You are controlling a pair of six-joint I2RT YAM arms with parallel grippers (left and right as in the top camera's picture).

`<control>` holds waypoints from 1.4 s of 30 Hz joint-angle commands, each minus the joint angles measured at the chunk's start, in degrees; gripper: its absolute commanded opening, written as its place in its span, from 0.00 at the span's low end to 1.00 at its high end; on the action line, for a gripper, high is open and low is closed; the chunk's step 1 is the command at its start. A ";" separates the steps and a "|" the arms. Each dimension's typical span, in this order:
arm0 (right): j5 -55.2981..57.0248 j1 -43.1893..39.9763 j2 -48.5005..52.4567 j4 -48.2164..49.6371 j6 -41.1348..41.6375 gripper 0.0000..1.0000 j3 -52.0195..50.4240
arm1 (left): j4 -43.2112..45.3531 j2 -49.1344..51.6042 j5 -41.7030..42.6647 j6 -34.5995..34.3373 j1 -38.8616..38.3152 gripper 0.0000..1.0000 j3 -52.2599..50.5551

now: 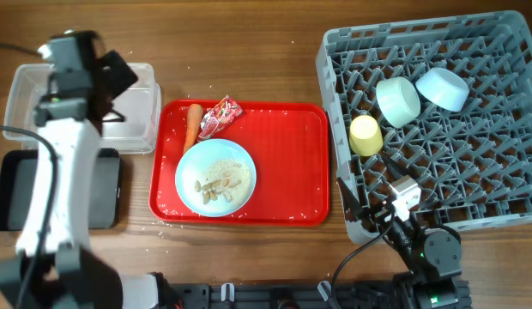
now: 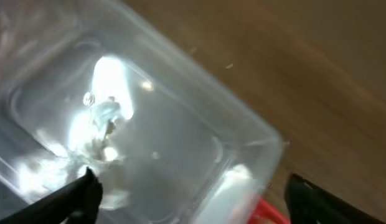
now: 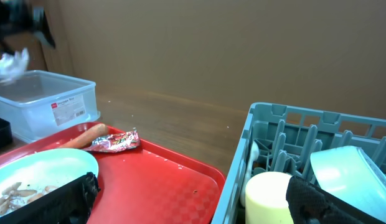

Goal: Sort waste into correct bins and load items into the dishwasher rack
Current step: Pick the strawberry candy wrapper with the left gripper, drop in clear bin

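Both spread wide: left gripper [image 2: 192, 182] over clear tub [image 2: 171, 127], tissue [image 3: 11, 64] apparently loose | right gripper [image 3: 190, 198] empty

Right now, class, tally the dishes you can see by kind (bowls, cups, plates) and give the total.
Bowls: 2, the left bowl and the right bowl, both in the rack
Cups: 1, the yellow cup, also in the rack
Plates: 1, the plate on the red tray
Total: 4
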 commanded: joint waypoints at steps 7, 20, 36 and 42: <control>0.07 -0.28 -0.31 0.11 0.79 1.00 -0.07 | -3.52 3.17 4.13 3.08 -0.79 1.00 2.67; 0.09 -0.28 -0.28 0.11 0.76 1.00 -0.07 | -3.93 3.19 14.49 7.43 -3.15 0.52 2.64; 0.07 -0.28 -0.15 0.11 0.76 1.00 -0.07 | 3.63 20.35 -2.21 19.43 -29.05 0.96 2.40; 0.07 -0.28 -0.13 0.11 0.76 1.00 -0.07 | 5.64 24.76 0.81 23.23 -29.07 0.91 2.40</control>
